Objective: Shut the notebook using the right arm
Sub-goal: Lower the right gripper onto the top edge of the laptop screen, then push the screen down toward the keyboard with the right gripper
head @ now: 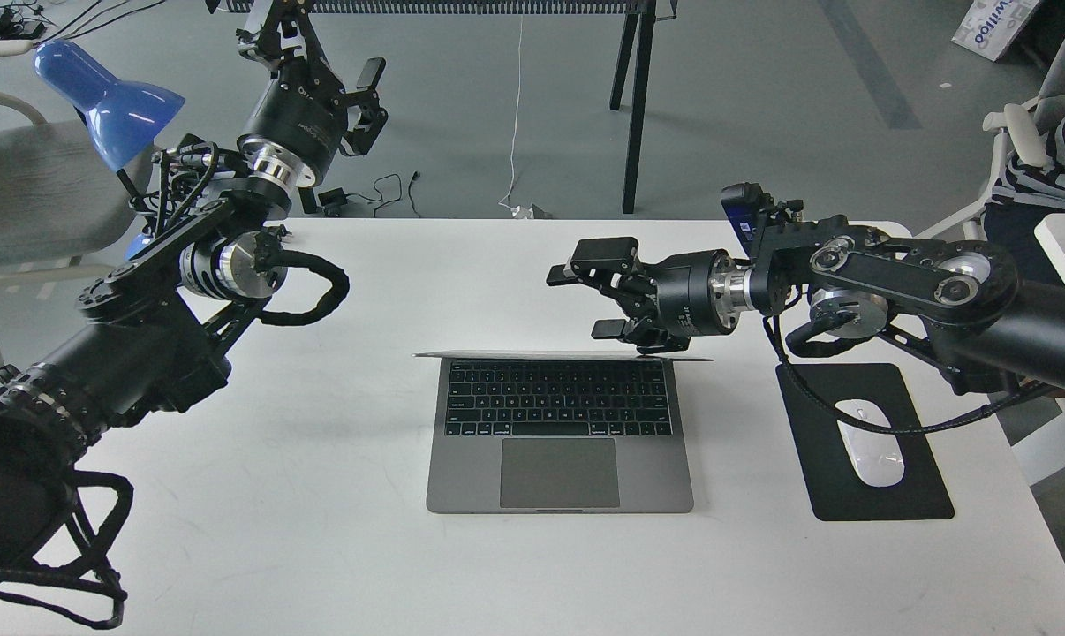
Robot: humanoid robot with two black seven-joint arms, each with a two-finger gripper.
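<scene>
One view only, from my head camera. The notebook [559, 433] sits open near the middle of the white table [321, 548], keyboard and trackpad facing me, its lid upright so that I see just the thin top edge of the screen as a pale line along the far side of the keys.

My right arm [921, 291] comes in from the right, forearm roughly level above the table. Its gripper [585, 300] points left, fingers spread apart with nothing between them. The lower finger hangs just above and behind the right part of the lid's top edge; whether it touches the edge I cannot tell from this angle.

Right of the notebook, a black mouse pad [859, 442] carries a white mouse [877, 455], lying under the right arm's cable.

My left arm [188, 283] rises on the left, well apart from the notebook; its gripper [369, 97] is raised above the far table edge, fingers apart, empty. A blue lamp [109, 97] stands beside that arm.
</scene>
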